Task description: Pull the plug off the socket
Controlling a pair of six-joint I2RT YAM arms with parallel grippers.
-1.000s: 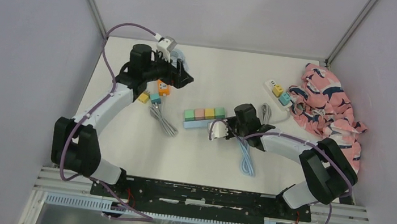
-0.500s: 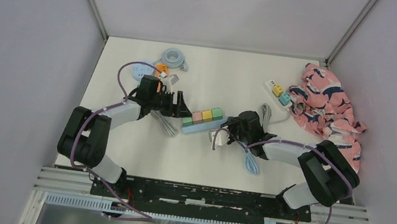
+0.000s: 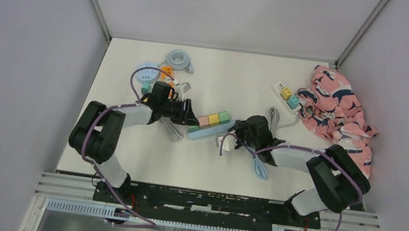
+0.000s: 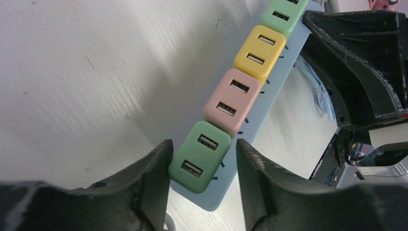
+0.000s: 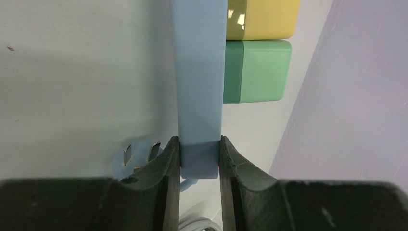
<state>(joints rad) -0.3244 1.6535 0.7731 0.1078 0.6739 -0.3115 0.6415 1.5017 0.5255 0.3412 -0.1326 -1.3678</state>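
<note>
Pale blue plastic makes the long power strip [image 3: 207,131], which lies tilted near the middle of the white table [image 3: 224,77], and four cube plugs sit in it in one row: the end green plug [image 4: 199,156], then a pink plug [image 4: 232,101], a yellow plug [image 4: 260,50] and a second green plug [image 3: 224,117]. The left gripper [image 4: 202,144] is low over the left end of the strip and its two black fingers [image 4: 154,178] stand on both sides of the end green plug, which is seated in its socket. One finger seems to touch the side of this plug and the other is just beside it, but I cannot tell if they really press it. The right gripper [image 5: 199,144] is at the other end of the strip, and in the right wrist view its fingers [image 5: 166,183] pinch the thin blue body between them, just below the second green plug. A pale blue cable [image 3: 256,166] runs from this end toward the near edge of the table. A grey cable [image 3: 168,127] lies near the left arm. At the back of the table are a coiled cable [image 3: 178,60] and a round white thing [image 3: 147,73]. On the right side lie a white power strip [image 3: 284,93] with small coloured plugs and, touching it, a pink patterned cloth [image 3: 341,111].
</note>
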